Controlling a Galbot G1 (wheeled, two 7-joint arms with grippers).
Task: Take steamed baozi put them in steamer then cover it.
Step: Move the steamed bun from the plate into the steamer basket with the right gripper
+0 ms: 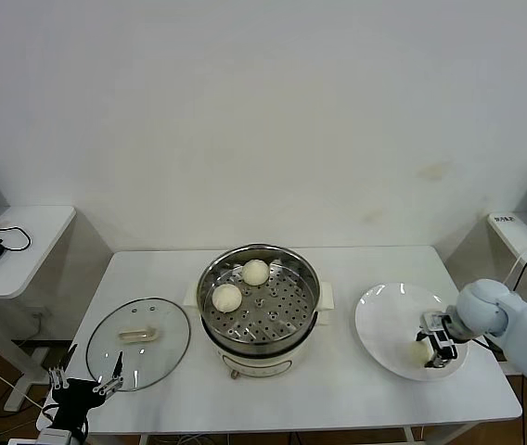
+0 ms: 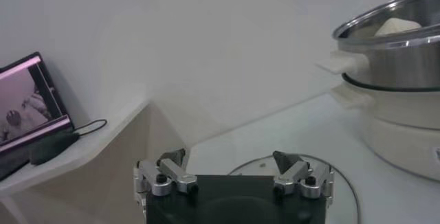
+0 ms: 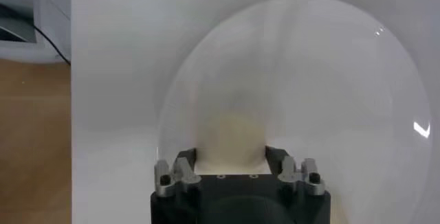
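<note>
The steamer (image 1: 293, 320) stands mid-table with two baozi in it, one at the back (image 1: 255, 272) and one at the left (image 1: 226, 297). My right gripper (image 1: 435, 350) is down on the white plate (image 1: 389, 320), closing on a third baozi (image 1: 418, 352). In the right wrist view that baozi (image 3: 231, 136) fills the gap between the fingers of the gripper (image 3: 231, 158) and rests on the plate (image 3: 330, 74). Part of another baozi shows beside the gripper. The cover (image 1: 166, 357), with its cream handle (image 1: 138, 334), lies flat left of the steamer. My left gripper (image 1: 85, 382) is open and empty at the table's front left edge.
In the left wrist view the left gripper (image 2: 230, 157) hangs just before the cover's rim (image 2: 347, 187), with the steamer (image 2: 392, 53) and a baozi (image 2: 397, 26) beyond. A side table (image 1: 22, 250) with a mouse and cable stands at the left, another shelf (image 1: 519, 241) at the right.
</note>
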